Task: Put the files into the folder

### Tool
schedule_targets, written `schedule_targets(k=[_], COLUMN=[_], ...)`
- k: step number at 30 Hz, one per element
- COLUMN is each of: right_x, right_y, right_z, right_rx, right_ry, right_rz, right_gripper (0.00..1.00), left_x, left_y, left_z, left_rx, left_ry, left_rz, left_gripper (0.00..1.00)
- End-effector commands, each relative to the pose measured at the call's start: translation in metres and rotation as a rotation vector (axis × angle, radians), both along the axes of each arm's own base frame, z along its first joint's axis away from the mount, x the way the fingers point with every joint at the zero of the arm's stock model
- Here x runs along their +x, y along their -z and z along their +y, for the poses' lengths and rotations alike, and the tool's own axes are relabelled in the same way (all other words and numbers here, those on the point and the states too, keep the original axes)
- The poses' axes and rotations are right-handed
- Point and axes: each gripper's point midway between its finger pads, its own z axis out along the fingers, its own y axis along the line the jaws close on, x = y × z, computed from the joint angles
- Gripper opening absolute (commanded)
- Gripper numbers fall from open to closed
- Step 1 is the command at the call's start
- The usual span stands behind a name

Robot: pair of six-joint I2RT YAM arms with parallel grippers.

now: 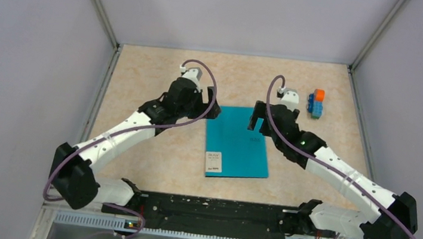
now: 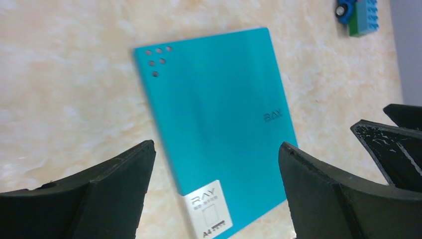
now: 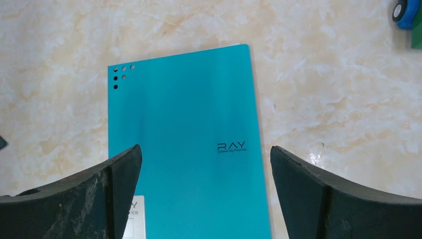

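Because the folder [image 1: 237, 140] lies shut mid-table, its inside is hidden; left gripper [image 2: 216, 149] at its 11 o'clock corner and right gripper [image 3: 205, 152] at 1 o'clock gape fully, holding nothing

Top view high, facing down, wrist views close, downward, all sharing folder [image 1: 236, 149]

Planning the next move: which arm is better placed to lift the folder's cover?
Right, probably. The right arm holds open jaws over the folder's right edge, where a pale strip shows, likely the free side. The left arm sits by the punched holes, likely the spine.
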Motion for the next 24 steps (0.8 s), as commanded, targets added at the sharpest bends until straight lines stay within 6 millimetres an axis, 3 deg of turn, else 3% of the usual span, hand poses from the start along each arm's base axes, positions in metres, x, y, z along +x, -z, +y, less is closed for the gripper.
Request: schedule_targets(k=[1, 5, 13, 24], right_x=[0.02, 0.029, 0.041, 0.043], right_y=[-0.029, -0.035, -0.053, -0.054], right_z=[0.017, 0.027, 0.046, 0.048], right_rx=[0.071, 0.109, 0.101, 0.064], right_ry=[-0.019, -0.034, -0.102, -0.124], right_rz=[-0.086, -0.101, -0.102, -0.091], right_gripper=[0.99, 0.99, 0.99, 0.99], left_x=[0.013, 0.01, 0.009, 0.012], left_y=[-0.029, -0.039, -0.043, -0.047], left_z=[0.05, 0.066, 0.07, 0.074], left_rx=[0.155, 0.215, 0.195, 0.203], left_ry=[-0.132, -0.141, -0.185, -0.199], left_rz=[-0.126, -0.155, -0.155, -0.177], left_gripper=[0.98, 0.98, 0.98, 0.98])
